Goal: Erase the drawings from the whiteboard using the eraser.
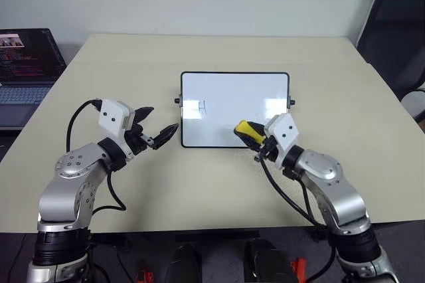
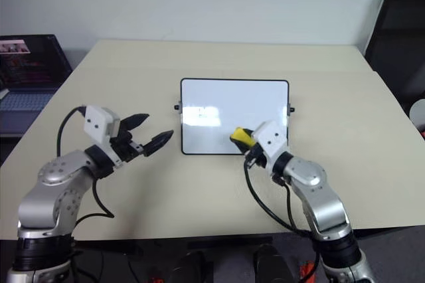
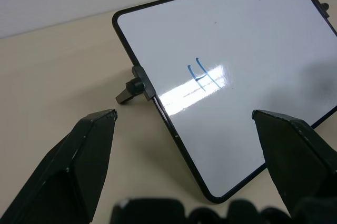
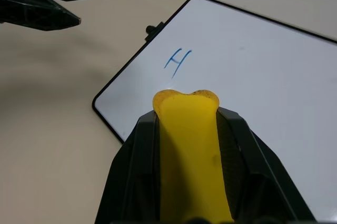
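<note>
The whiteboard (image 1: 232, 94) lies in the middle of the beige table, black-framed, with a small knob at each short side. One of the drawings, a thin blue H-like mark (image 3: 202, 75), sits on its left half and also appears in the right wrist view (image 4: 178, 61). My right gripper (image 1: 252, 135) is shut on the yellow eraser (image 1: 246, 129) and holds it over the board's near edge, right of the H. My left gripper (image 1: 164, 119) stands open just off the board's near left corner, with nothing between its fingers.
An open laptop (image 1: 26, 64) stands past the table's left edge. A black chair (image 1: 398, 30) is at the far right. Bare tabletop (image 1: 199, 183) lies between the board and the table's front edge.
</note>
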`<state>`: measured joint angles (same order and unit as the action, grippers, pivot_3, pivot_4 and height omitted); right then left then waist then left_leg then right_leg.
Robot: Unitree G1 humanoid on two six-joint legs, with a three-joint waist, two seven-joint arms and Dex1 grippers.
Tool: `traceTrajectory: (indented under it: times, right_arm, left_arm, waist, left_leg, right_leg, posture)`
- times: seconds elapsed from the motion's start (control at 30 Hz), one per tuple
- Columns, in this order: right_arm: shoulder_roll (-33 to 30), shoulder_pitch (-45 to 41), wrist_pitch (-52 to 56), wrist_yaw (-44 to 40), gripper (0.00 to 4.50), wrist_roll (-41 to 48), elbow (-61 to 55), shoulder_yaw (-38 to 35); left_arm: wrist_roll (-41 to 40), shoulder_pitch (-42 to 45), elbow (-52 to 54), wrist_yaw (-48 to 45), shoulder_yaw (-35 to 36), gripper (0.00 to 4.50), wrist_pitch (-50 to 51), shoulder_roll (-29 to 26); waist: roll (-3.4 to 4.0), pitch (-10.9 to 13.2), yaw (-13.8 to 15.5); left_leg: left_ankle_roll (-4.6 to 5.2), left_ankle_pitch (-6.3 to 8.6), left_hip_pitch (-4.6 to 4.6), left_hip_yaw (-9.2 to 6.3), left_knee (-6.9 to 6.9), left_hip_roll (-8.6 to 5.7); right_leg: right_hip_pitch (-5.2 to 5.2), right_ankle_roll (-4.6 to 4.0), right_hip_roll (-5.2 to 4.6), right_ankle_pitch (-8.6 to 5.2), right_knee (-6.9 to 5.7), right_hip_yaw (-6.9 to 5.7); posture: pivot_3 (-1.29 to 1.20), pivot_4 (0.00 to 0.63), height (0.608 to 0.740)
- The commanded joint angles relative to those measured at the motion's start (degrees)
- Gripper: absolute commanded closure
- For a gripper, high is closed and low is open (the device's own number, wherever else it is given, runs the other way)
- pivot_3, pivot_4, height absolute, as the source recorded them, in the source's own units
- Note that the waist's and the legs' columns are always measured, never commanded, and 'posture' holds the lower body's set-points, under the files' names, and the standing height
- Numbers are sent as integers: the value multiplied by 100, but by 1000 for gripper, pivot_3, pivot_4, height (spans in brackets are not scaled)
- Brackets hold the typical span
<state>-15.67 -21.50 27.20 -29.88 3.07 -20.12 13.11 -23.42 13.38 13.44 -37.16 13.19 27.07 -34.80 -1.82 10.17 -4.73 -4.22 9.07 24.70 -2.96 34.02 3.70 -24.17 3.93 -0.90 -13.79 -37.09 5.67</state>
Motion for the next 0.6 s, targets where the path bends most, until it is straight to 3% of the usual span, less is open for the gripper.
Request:
traceTrajectory:
  times: [0.03, 0.3, 0.6]
  right_arm:
    - [111, -728, -501, 48, 3381, -448, 600, 442]
    - [524, -2771, -1302, -225, 3382, -1208, 3166, 1213]
    - [1001, -3991, -1966, 233, 3383, -1400, 5612, 923]
  left_arm:
    - [89, 152, 32, 23, -40, 0, -94, -87]
    - [209, 219, -91, -28, -169, 0, -158, -101]
    - [199, 107, 51, -18, -298, 0, -151, 25]
  waist:
    - [0, 0, -4]
    - [0, 0, -4]
    - [0, 2, 2]
  left_leg:
    - [0, 0, -1, 0, 0, 0]
    - [0, 0, 0, -1, -4, 1]
    - [0, 0, 4, -3, -6, 1]
  right_leg:
    - [0, 0, 1, 0, -1, 0]
    - [1, 7, 2, 3, 0, -2]
    - [-1, 25, 3, 9, -3, -5]
  posture:
    - [0, 150, 740]
    - [0, 150, 740]
    - [0, 150, 740]
